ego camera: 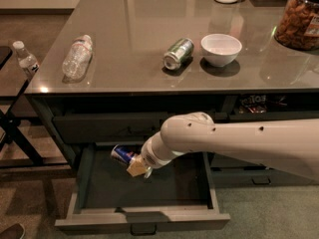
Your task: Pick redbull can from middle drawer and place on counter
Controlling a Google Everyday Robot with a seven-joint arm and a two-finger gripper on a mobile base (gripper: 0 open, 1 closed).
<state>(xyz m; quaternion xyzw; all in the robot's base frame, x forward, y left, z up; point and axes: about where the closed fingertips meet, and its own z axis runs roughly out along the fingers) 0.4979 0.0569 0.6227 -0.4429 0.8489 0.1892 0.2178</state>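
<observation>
Looks like an office break room here: a glossy desk (pixel 139 14) carrying a snack jar (pixel 299 21), a white bowl (pixel 221 49), a green can (pixel 178 54) and a water bottle (pixel 77 56), with carpet (pixel 259 208) underfoot. The gripper (pixel 137 167) is down inside the open middle drawer (pixel 144 220).

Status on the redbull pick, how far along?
Done: drawer open, gripper inside it. In hand: gripper looks closed on the can, which is being lifted, tilted, at the drawer's back left. Left: lift it out and set it on the counter.
</observation>
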